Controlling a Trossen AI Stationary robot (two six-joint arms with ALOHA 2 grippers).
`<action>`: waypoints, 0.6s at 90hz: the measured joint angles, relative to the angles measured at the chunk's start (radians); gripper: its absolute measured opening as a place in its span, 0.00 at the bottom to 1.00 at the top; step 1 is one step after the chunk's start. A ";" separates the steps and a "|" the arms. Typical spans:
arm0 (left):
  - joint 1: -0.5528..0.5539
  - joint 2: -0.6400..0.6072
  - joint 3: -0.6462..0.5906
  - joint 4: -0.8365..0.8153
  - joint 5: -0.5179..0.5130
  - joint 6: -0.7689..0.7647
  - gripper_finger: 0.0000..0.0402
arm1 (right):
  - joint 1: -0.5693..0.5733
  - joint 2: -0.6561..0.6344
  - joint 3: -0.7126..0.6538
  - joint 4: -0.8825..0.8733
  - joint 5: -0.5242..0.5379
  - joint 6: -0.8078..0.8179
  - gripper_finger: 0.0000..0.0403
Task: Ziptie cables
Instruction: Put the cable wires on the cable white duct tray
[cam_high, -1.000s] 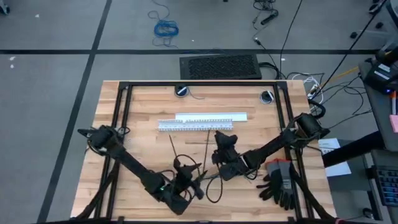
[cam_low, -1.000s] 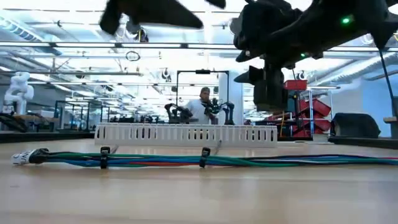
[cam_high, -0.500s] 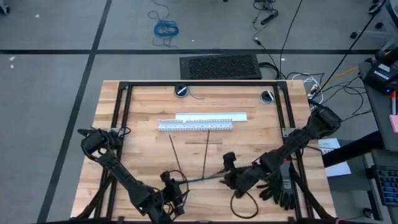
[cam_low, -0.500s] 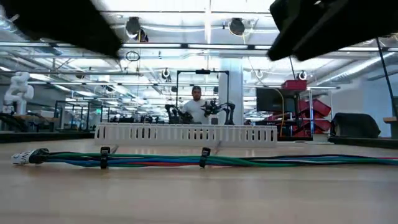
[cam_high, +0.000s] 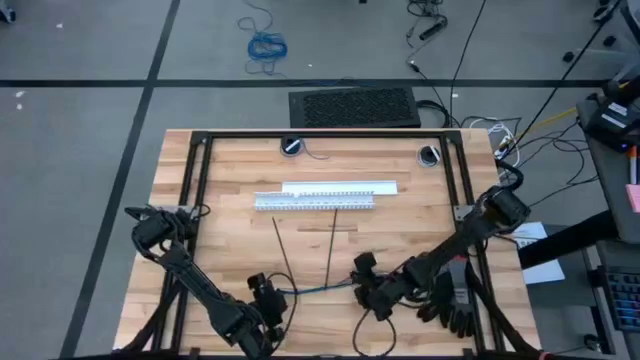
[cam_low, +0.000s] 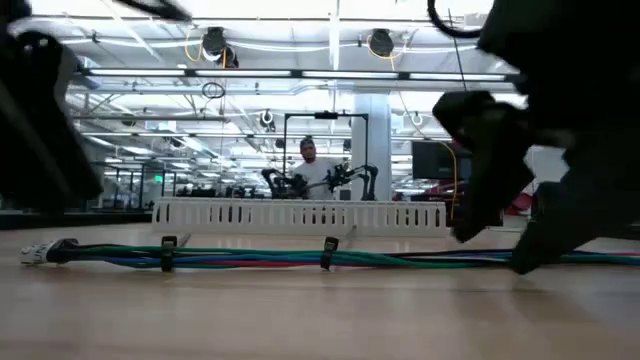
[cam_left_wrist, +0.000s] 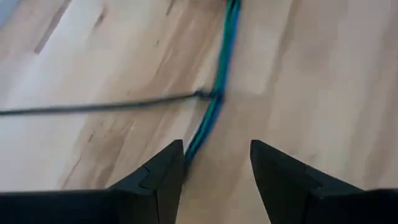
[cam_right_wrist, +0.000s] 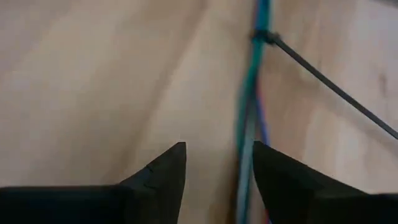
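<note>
Left gripper (cam_left_wrist: 214, 165) low over the table (cam_high: 230, 170) at the near left end of the cables (cam_high: 315, 289), fingers parted, nothing between them; bundle runs just beside one fingertip. Right gripper (cam_right_wrist: 216, 168) same at the other end, fingers spread and empty, cables (cam_right_wrist: 249, 124) passing beside one finger. Cables lie flat across the near-middle of the table, between both grippers. Two zipties (cam_high: 281, 250) already looped round the bundle, long tails pointing toward the white slotted duct (cam_high: 315, 203). In the low view both tie heads (cam_low: 328, 252) sit on the bundle. Risk, as I judge it: fingers closing beside rather than around the wires would push the bundle sideways; snagging a ziptie tail could drag the whole bundle.
</note>
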 joint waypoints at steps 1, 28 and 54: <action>0.001 0.004 0.000 -0.002 0.002 0.000 0.46 | -0.002 0.001 0.000 0.002 -0.001 0.000 0.46; 0.051 0.035 -0.066 0.026 0.026 0.001 0.46 | -0.065 -0.001 0.001 -0.004 -0.047 -0.030 0.50; 0.077 0.032 -0.135 0.177 0.091 0.027 0.28 | -0.123 0.000 0.003 -0.006 -0.163 0.005 0.49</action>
